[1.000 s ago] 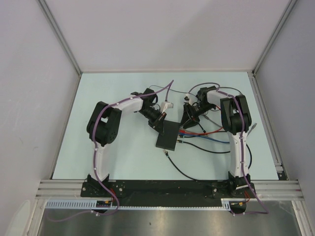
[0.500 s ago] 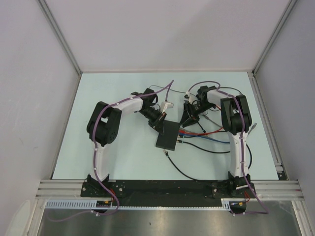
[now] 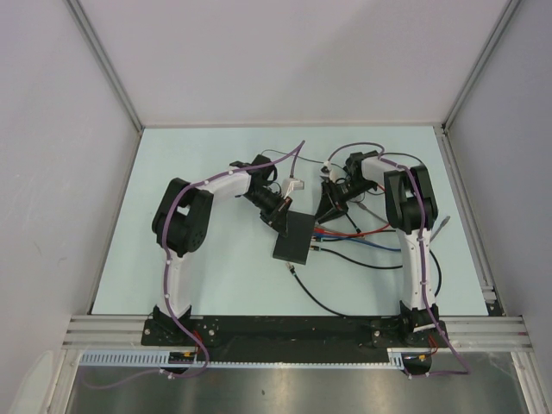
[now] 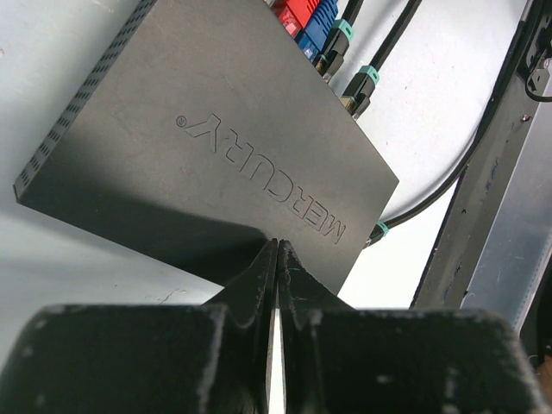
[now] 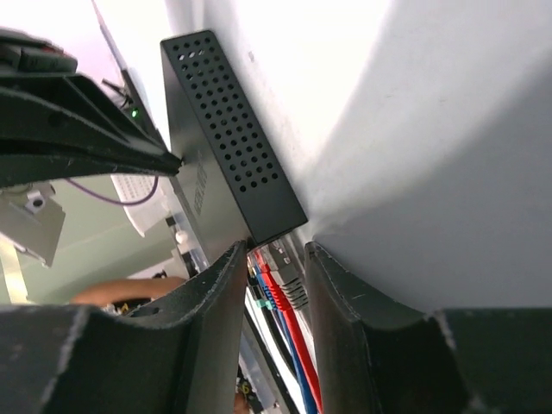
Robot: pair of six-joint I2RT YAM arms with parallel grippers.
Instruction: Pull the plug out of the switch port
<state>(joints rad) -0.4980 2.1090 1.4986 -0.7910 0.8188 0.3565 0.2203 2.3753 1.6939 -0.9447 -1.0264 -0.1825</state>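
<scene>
Left gripper (image 4: 276, 248): clenching on nothing, tips touching box (image 4: 216, 129) at middle of left edge.
Right gripper (image 5: 274, 254): straddling plug (image 5: 289, 272) at box's right edge; grasping or not, cannot tell.
Cables (image 3: 366, 245): trailing right.

The switch box (image 3: 294, 240) lies flat near the middle of the desk (image 3: 216, 276), between the two arms. The left pincer (image 3: 281, 218) is at the middle of its left edge, tips over the top face — the right pincer (image 3: 327, 214) is at its far right corner. Along the box's right edge sit plugs (image 4: 335, 41), their cables (image 3: 366, 244) trailing rightward; one loose cable (image 3: 323, 302) lies in front of the box.
</scene>
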